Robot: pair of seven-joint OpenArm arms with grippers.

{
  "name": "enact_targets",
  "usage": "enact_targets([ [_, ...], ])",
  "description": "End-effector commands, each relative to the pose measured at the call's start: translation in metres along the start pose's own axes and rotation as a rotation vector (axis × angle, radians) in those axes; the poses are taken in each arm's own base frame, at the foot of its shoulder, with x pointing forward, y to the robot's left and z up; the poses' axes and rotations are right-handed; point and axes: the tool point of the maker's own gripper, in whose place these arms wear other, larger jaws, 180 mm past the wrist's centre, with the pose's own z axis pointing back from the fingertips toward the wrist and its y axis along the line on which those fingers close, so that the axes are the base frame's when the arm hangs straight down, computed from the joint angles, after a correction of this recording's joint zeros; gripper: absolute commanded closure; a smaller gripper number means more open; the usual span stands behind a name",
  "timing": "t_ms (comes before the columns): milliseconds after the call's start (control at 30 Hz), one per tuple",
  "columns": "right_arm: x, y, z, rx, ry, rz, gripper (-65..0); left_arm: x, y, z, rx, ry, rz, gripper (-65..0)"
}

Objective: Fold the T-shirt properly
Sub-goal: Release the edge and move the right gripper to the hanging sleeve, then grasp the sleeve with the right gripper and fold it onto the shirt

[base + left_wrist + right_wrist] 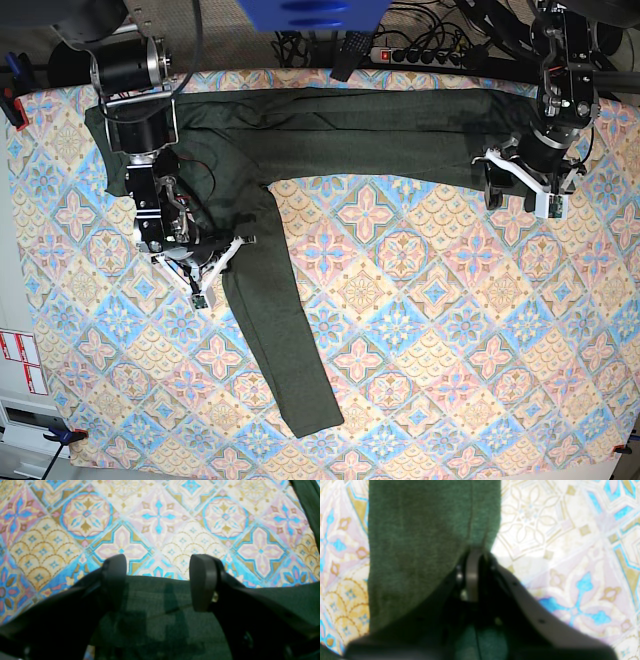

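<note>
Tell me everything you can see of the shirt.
The T-shirt is plain dark green, seemingly soft, thin knit. It lies creased on the patterned surface, one long strip reaching toward the base view's bottom, the rest spread across the top. The right gripper pinches that strip's edge; the left gripper stands open over another edge.

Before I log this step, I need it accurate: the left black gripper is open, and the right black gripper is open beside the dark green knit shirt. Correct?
Not quite: the right black gripper is shut on the edge of the dark green knit shirt, as the right wrist view shows. The left black gripper is open.
</note>
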Motion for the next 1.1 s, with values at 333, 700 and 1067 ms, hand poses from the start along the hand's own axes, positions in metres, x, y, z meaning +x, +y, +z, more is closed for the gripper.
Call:
enact_targets([
  [333, 0.006, 0.045, 0.055, 0.057, -0.127, 0.092, 0.0, 0.011, 0.001, 0.002, -0.001, -0.038, -0.010, -39.3],
  [700, -0.013, 0.090, 0.117, 0.111, -0.168, 0.156, 0.0, 0.011, 0.001, 0.002, -0.001, -0.038, -0.010, -39.3],
  [1067, -0.065, 0.171, 0.131, 0.305, -0.077, 0.280, 0.0, 0.011, 0.001, 0.002, -0.002, -0.036, -0.010, -39.3],
])
